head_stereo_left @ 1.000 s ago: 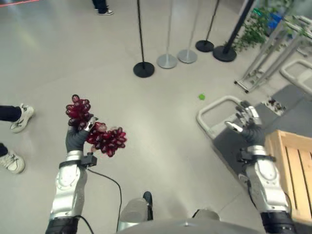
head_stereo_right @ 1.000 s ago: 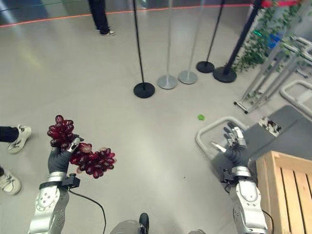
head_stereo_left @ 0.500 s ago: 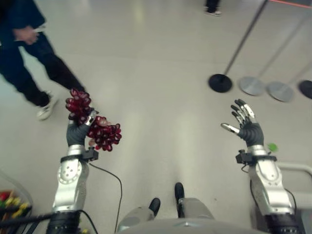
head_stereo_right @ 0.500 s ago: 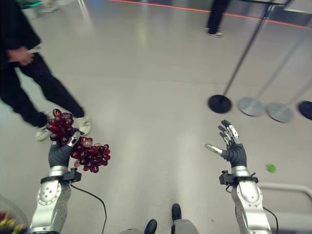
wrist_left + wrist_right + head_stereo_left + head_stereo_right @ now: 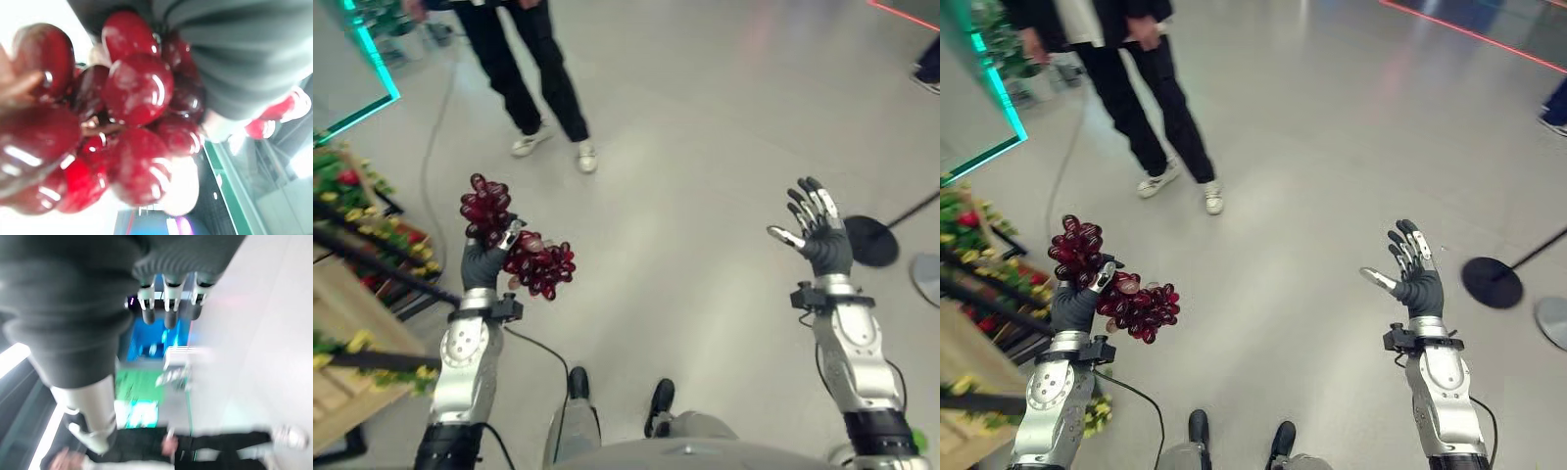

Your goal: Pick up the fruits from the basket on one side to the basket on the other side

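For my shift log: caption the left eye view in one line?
Left hand holds red grapes aloft, right hand open, a person ahead.

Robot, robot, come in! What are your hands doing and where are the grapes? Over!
Left robot hand shut on red grapes, held up over the floor. Right robot hand open, empty. Person standing ahead. Over.

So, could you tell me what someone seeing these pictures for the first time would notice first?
Most likely the bunch of dark red grapes, held up above the floor in the robot's left hand, whose fingers are curled round it. Next, the right hand, raised with its fingers spread and holding nothing. Beyond them a person in dark trousers stands on the grey floor, and a rack of flowers sits at the robot's left.
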You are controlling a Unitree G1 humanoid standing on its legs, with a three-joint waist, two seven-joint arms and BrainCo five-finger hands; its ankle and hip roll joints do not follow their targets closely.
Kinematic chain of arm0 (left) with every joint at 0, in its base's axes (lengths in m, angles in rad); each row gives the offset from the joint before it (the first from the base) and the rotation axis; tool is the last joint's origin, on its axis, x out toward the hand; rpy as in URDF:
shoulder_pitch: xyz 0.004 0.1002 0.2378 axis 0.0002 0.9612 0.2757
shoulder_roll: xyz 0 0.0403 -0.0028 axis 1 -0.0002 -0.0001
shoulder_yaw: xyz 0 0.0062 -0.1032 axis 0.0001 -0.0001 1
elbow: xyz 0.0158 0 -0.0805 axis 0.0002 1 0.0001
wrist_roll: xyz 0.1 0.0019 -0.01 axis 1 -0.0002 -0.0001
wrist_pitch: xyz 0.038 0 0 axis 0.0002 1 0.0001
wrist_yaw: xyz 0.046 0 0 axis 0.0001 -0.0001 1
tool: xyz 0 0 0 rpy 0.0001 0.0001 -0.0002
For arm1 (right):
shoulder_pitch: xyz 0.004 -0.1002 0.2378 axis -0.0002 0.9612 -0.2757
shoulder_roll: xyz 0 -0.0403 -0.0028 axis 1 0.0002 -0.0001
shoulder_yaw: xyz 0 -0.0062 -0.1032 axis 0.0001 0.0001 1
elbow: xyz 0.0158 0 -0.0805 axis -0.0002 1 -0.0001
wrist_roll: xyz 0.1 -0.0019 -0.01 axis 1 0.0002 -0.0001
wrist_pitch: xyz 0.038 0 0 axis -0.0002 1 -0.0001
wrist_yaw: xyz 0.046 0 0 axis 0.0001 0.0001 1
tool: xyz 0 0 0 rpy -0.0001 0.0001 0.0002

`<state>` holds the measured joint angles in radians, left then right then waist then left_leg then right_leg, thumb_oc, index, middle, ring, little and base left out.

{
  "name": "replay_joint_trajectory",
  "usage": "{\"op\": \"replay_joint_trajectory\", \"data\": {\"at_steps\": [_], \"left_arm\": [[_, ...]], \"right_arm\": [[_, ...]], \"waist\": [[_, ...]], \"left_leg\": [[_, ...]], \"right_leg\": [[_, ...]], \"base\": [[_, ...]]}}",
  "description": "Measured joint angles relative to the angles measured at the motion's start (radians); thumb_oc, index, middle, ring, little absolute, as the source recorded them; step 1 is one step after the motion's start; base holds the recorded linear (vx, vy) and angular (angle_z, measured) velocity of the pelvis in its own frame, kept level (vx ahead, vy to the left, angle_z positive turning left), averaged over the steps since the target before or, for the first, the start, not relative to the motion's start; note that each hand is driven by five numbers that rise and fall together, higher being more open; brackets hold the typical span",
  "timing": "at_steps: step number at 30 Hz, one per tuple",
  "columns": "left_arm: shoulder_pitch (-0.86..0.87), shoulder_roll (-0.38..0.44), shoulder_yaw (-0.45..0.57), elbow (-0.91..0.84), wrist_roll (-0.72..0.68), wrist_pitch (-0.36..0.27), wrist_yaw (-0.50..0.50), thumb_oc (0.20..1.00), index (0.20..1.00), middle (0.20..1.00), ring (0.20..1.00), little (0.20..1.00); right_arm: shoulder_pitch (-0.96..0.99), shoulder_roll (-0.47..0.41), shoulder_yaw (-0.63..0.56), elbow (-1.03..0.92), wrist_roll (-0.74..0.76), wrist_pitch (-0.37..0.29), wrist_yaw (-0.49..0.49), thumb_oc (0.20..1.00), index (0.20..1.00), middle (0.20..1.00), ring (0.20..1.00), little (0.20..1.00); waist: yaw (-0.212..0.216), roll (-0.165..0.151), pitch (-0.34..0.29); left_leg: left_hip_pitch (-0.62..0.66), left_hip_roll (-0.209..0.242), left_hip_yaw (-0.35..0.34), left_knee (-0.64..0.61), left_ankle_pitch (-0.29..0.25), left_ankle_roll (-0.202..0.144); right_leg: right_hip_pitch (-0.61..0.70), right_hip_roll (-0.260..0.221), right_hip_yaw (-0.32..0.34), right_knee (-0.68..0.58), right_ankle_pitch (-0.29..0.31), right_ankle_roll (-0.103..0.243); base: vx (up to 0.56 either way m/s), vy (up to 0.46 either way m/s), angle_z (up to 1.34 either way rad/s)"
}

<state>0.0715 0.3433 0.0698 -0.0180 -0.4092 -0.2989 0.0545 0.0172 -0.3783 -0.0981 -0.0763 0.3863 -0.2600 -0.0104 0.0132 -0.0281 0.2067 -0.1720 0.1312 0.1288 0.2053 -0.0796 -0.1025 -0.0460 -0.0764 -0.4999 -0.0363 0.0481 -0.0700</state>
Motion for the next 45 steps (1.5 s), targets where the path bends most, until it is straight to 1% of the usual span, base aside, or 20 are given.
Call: {"op": "replay_joint_trajectory", "data": {"at_steps": [2, 3, 4, 5, 7, 8, 12, 17, 23, 28, 29, 30, 32, 35, 37, 40, 41, 43, 44, 45], "left_arm": [[0.0, -0.009, -0.001, -0.001, 0.0, 0.0, -0.013, 0.2, 0.2, 0.2, 0.2, 0.2], [0.0, -0.02, -0.002, -0.003, 0.0, -0.001, -0.017, 0.2, 0.2, 0.2, 0.2, 0.2], [-0.004, -0.023, -0.003, -0.003, 0.0, -0.001, -0.018, 0.2, 0.2, 0.2, 0.2, 0.2], [-0.033, -0.025, -0.008, 0.004, 0.0, 0.001, -0.018, 0.2, 0.2, 0.2, 0.2, 0.2], [-0.055, -0.022, -0.011, 0.0, 0.0, 0.001, -0.013, 0.2, 0.2, 0.2, 0.2, 0.2], [-0.054, -0.021, -0.01, 0.0, -0.001, 0.0, -0.011, 0.2, 0.2, 0.2, 0.2, 0.2], [-0.023, 0.023, 0.002, 0.0, 0.001, 0.001, 0.01, 0.2, 0.2, 0.2, 0.2, 0.2], [0.009, 0.051, 0.034, -0.001, 0.003, 0.001, 0.017, 0.2, 0.2, 0.2, 0.2, 0.2], [0.045, 0.048, 0.008, -0.009, 0.043, -0.002, -0.028, 0.2, 0.2, 0.2, 0.2, 0.2], [0.045, 0.049, 0.033, -0.005, 0.042, 0.001, -0.005, 0.2, 0.2, 0.2, 0.2, 0.2], [0.042, 0.047, 0.044, -0.006, 0.042, 0.0, -0.002, 0.2, 0.2, 0.2, 0.2, 0.2], [0.03, 0.043, 0.058, -0.004, 0.038, 0.001, 0.014, 0.2, 0.2, 0.2, 0.2, 0.2], [0.013, 0.052, 0.063, -0.004, 0.035, 0.001, 0.018, 0.2, 0.2, 0.2, 0.2, 0.2], [0.016, 0.052, 0.069, -0.003, 0.034, 0.0, 0.021, 0.2, 0.2, 0.2, 0.2, 0.2], [0.016, 0.042, 0.069, -0.001, 0.033, 0.0, 0.023, 0.2, 0.2, 0.2, 0.2, 0.2], [0.02, 0.039, 0.062, 0.002, 0.033, 0.003, 0.022, 0.2, 0.2, 0.2, 0.2, 0.2], [0.025, 0.043, 0.056, -0.001, 0.034, 0.002, 0.017, 0.2, 0.2, 0.2, 0.2, 0.2], [0.033, 0.022, 0.051, -0.002, 0.033, 0.003, 0.011, 0.2, 0.2, 0.2, 0.2, 0.2], [0.037, 0.018, 0.043, -0.004, 0.033, 0.003, 0.009, 0.2, 0.2, 0.2, 0.2, 0.2], [0.05, 0.019, 0.045, -0.007, 0.033, 0.003, 0.005, 0.2, 0.2, 0.2, 0.2, 0.2]], "right_arm": [[0.013, -0.001, 0.001, -0.002, -0.001, 0.0, 0.005, 1.0, 1.0, 1.0, 1.0, 1.0], [0.025, -0.005, 0.0, -0.006, -0.001, 0.0, 0.005, 1.0, 1.0, 1.0, 1.0, 1.0], [0.027, -0.013, -0.004, -0.009, -0.002, 0.0, 0.007, 1.0, 1.0, 1.0, 1.0, 1.0], [0.04, -0.013, -0.015, -0.009, -0.002, 0.0, 0.004, 1.0, 1.0, 1.0, 1.0, 1.0], [0.061, -0.01, -0.007, -0.012, -0.003, 0.0, 0.007, 1.0, 1.0, 1.0, 1.0, 1.0], [0.06, -0.009, -0.006, -0.013, -0.005, 0.0, 0.007, 1.0, 1.0, 1.0, 1.0, 1.0], [0.021, 0.028, -0.001, -0.013, -0.014, 0.001, 0.001, 1.0, 1.0, 1.0, 1.0, 1.0], [-0.016, 0.051, 0.004, -0.007, -0.044, 0.004, 0.001, 1.0, 1.0, 1.0, 1.0, 1.0], [-0.016, 0.065, 0.034, -0.002, -0.082, 0.012, 0.004, 1.0, 1.0, 1.0, 1.0, 1.0], [0.011, 0.078, 0.026, 0.0, -0.109, 0.028, 0.003, 1.0, 1.0, 1.0, 1.0, 1.0], [0.013, 0.075, 0.03, 0.0, -0.114, 0.029, 0.004, 1.0, 1.0, 1.0, 1.0, 1.0], [0.018, 0.072, 0.032, -0.001, -0.12, 0.031, 0.004, 1.0, 1.0, 1.0, 1.0, 1.0], [0.028, 0.055, 0.026, -0.001, -0.119, 0.031, 0.004, 1.0, 1.0, 1.0, 1.0, 1.0], [0.03, 0.053, 0.017, 0.001, -0.118, 0.031, 0.003, 1.0, 1.0, 1.0, 1.0, 1.0], [0.028, 0.052, 0.017, 0.004, -0.118, 0.031, 0.003, 1.0, 1.0, 1.0, 1.0, 1.0], [0.034, 0.053, 0.014, 0.006, -0.117, 0.031, 0.001, 1.0, 1.0, 1.0, 1.0, 1.0], [0.053, 0.055, 0.013, 0.007, -0.117, 0.03, 0.001, 1.0, 1.0, 1.0, 1.0, 1.0], [0.065, 0.056, 0.007, 0.056, -0.117, 0.03, 0.001, 1.0, 1.0, 1.0, 1.0, 1.0], [0.074, 0.053, -0.002, 0.064, -0.117, 0.03, 0.001, 1.0, 1.0, 1.0, 1.0, 1.0], [0.073, 0.054, -0.005, 0.069, -0.116, 0.031, 0.001, 1.0, 1.0, 1.0, 1.0, 1.0]], "waist": [[-0.001, -0.007, 0.003], [-0.023, 0.018, -0.007], [-0.028, 0.045, -0.01], [-0.036, 0.058, -0.009], [-0.062, 0.033, -0.024], [-0.053, 0.029, -0.027], [0.0, 0.026, -0.029], [0.045, 0.003, -0.043], [0.055, -0.006, -0.046], [0.037, 0.003, -0.044], [0.036, 0.006, -0.042], [0.024, 0.035, -0.036], [0.021, 0.045, -0.034], [0.001, 0.028, -0.048], [-0.002, 0.034, -0.046], [-0.023, 0.0, -0.06], [-0.022, -0.032, -0.08], [-0.026, -0.045, -0.099], [-0.019, -0.04, -0.101], [-0.006, -0.031, -0.107]], "left_leg": [[0.037, -0.022, -0.019, 0.032, 0.002, 0.002], [0.077, -0.01, -0.016, 0.002, 0.025, 0.036], [0.098, 0.0, -0.018, -0.035, 0.032, 0.039], [0.113, 0.004, 0.034, -0.108, 0.035, 0.014], [0.11, -0.012, 0.136, -0.149, 0.081, 0.039], [0.104, -0.023, 0.146, -0.154, 0.089, 0.046], [0.095, -0.073, 0.119, -0.16, 0.09, 0.083], [0.109, -0.105, 0.083, -0.166, 0.083, 0.094], [0.12, -0.145, 0.03, -0.147, 0.066, 0.124], [0.124, -0.192, -0.043, -0.114, 0.056, 0.184], [0.125, -0.192, -0.074, -0.121, 0.048, 0.196], [0.118, -0.174, -0.141, -0.134, 0.066, 0.196], [0.114, -0.176, -0.209, -0.156, 0.087, 0.194], [0.109, -0.193, -0.236, -0.164, 0.093, 0.194], [0.108, -0.188, -0.271, -0.162, 0.089, 0.188], [0.146, -0.21, -0.317, -0.184, 0.091, 0.165], [0.165, -0.232, -0.325, -0.194, 0.083, 0.154], [0.191, -0.219, -0.324, -0.197, 0.058, 0.122], [0.197, -0.202, -0.32, -0.201, 0.05, 0.11], [0.197, -0.184, -0.316, -0.202, 0.044, 0.101]], "right_leg": [[0.024, -0.032, -0.033, -0.002, 0.004, 0.024], [0.042, -0.035, -0.067, 0.014, -0.009, 0.053], [0.04, -0.03, -0.071, 0.043, -0.024, 0.066], [0.04, -0.054, -0.082, 0.092, -0.044, 0.096], [0.049, -0.106, -0.07, 0.105, -0.059, 0.13], [0.059, -0.122, -0.072, 0.101, -0.056, 0.139], [0.089, -0.167, -0.092, 0.115, -0.051, 0.14], [0.131, -0.188, -0.114, 0.141, -0.038, 0.16], [0.15, -0.242, -0.118, 0.238, -0.038, 0.163], [0.109, -0.334, -0.072, 0.443, -0.037, 0.175], [0.084, -0.31, -0.032, 0.47, -0.073, 0.175], [0.029, -0.184, 0.133, 0.449, -0.151, 0.189], [-0.026, -0.085, 0.201, 0.351, -0.185, 0.182], [-0.114, -0.085, 0.197, 0.236, -0.16, 0.189], [-0.165, -0.052, 0.26, 0.188, -0.123, 0.208], [-0.17, -0.054, 0.29, 0.119, -0.049, 0.207], [-0.14, -0.07, 0.283, 0.099, -0.04, 0.205], [-0.102, -0.049, 0.297, 0.073, 0.057, 0.151], [-0.092, -0.035, 0.29, 0.064, 0.053, 0.123], [-0.084, -0.019, 0.281, 0.046, 0.053, 0.121]], "base": [[0.01, 0.065, 0.75], [0.02, 0.144, 1.08], [0.0, 0.231, 1.49], [-0.03, 0.156, 1.47], [-0.02, 0.175, 1.77], [-0.01, 0.315, 1.42], [0.04, 0.273, 0.78], [0.05, 0.29, 0.39], [0.09, 0.326, 0.36], [0.07, 0.274, 0.46], [0.19, 0.16, 0.88], [0.11, 0.044, 0.62], [0.08, -0.011, 0.81], [0.16, -0.066, 0.71], [0.16, -0.067, 0.56], [0.14, -0.104, 0.72], [0.11, -0.109, 0.61], [0.19, -0.167, 0.77], [0.16, -0.139, 0.4], [0.16, -0.165, -0.06]]}}
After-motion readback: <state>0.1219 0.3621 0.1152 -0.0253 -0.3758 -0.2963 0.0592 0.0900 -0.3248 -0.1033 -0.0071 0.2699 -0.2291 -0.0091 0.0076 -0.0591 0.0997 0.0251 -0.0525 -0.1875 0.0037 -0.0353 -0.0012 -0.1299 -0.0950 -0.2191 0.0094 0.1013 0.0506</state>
